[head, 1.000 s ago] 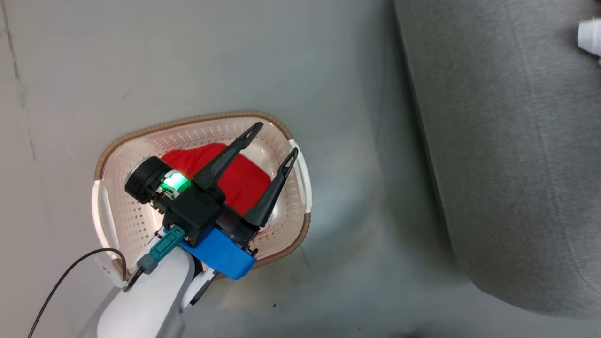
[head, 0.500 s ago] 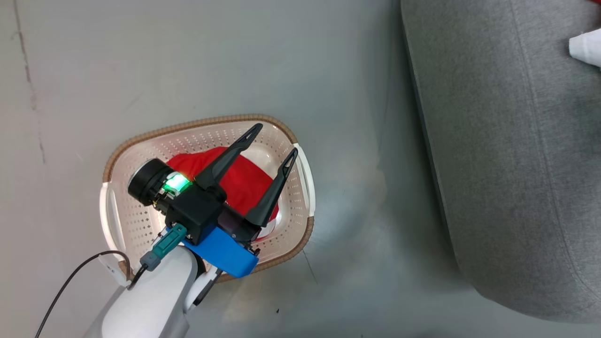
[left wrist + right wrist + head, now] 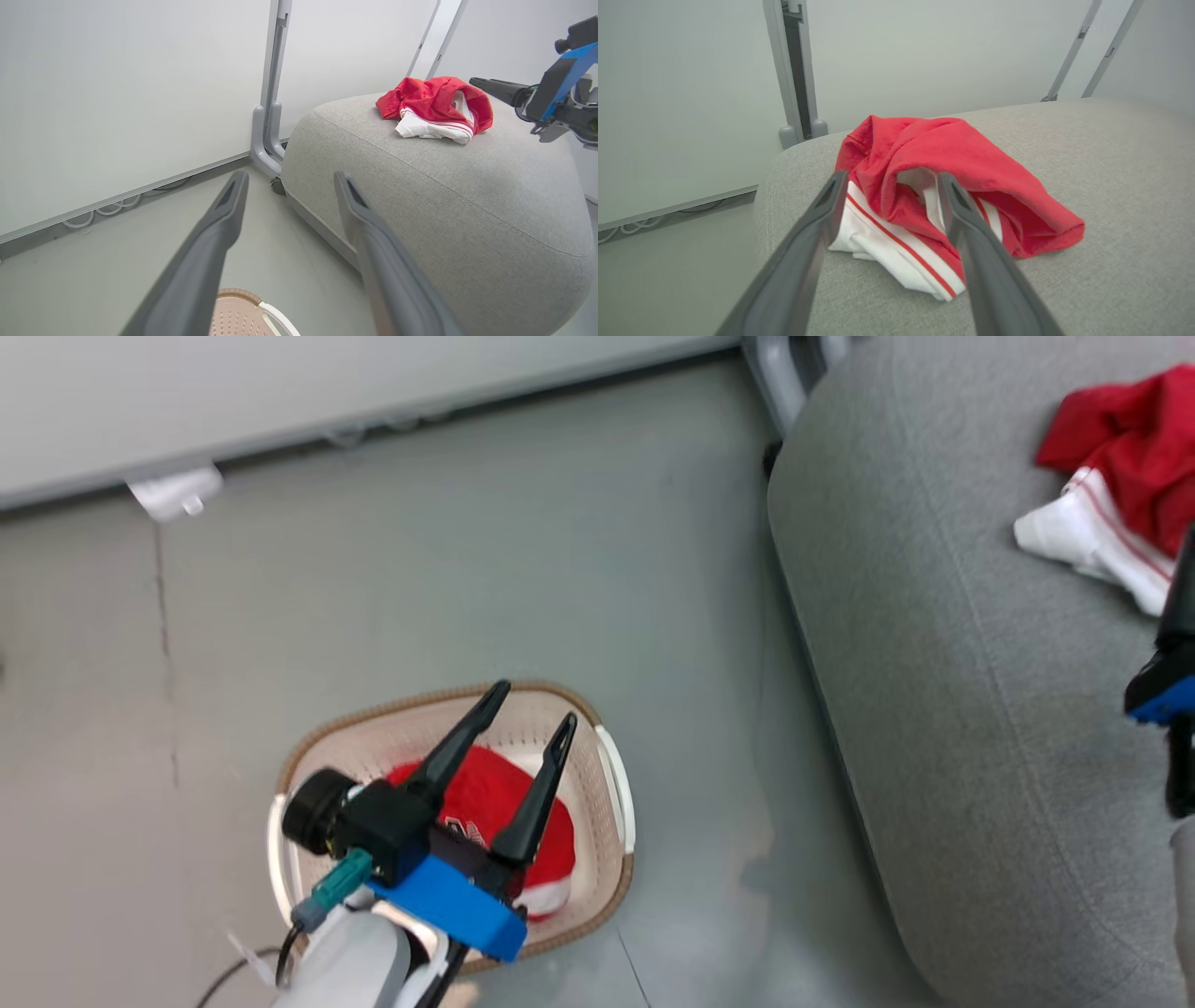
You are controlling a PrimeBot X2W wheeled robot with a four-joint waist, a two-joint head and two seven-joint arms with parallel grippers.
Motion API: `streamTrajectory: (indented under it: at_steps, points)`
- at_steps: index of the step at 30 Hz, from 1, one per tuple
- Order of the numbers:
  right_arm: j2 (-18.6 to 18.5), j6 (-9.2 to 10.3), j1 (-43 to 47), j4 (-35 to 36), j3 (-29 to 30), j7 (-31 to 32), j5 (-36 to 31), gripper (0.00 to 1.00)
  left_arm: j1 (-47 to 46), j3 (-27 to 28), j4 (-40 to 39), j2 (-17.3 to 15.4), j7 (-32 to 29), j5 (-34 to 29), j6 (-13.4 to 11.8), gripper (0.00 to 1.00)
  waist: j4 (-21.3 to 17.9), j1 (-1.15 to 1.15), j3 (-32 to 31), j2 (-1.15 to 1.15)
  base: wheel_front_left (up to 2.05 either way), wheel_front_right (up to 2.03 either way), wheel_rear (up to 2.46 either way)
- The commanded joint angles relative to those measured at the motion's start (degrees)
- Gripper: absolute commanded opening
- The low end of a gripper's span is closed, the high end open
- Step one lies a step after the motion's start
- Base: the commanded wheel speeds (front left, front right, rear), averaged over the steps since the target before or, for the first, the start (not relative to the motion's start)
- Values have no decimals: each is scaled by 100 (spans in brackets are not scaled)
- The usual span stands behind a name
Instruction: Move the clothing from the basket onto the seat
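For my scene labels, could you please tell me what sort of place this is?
Probably an indoor test room staged as a living space: a large grey upholstered seat, a laundry basket on a bare grey floor, and plain white wall panels on metal posts.

The head camera tilts up, so the red garment on the seat comes fuller into view, and the right pincer, shut a second ago, stands spread wide.
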State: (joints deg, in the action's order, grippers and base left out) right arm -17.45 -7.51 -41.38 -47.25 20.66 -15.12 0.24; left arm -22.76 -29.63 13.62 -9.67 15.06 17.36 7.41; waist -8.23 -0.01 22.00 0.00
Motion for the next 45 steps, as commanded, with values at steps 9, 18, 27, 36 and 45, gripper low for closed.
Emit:
streamTrajectory:
  at_steps: [9, 18, 27, 36, 45]
  points:
    - [364, 4, 1365, 970, -667, 33, 21, 100, 1028, 630, 199, 251, 18, 82, 7, 100, 278, 1, -1553, 0, 0, 0, 0]
    - [851, 5, 2964, 2605, -1161, 411, 1, 100, 1763, 1416, 278, 394, 18, -22, 8, 100, 587, 1, -2208, 0, 0, 0, 0]
    - [1253, 5, 4160, 3818, -1540, 659, 82, 100, 2124, 2062, 347, 446, 18, -187, 8, 100, 867, 1, -2395, 0, 0, 0, 0]
    - [1412, 5, 4482, 4204, -1720, 814, -40, 100, 2272, 2373, 443, 414, 18, -207, 8, 100, 936, 1, -2434, 0, 0, 0, 0]
    - [1456, 5, 4503, 4219, -1732, 847, -52, 100, 2222, 2389, 455, 465, 18, -223, 8, 100, 989, 1, -2407, 0, 0, 0, 0]
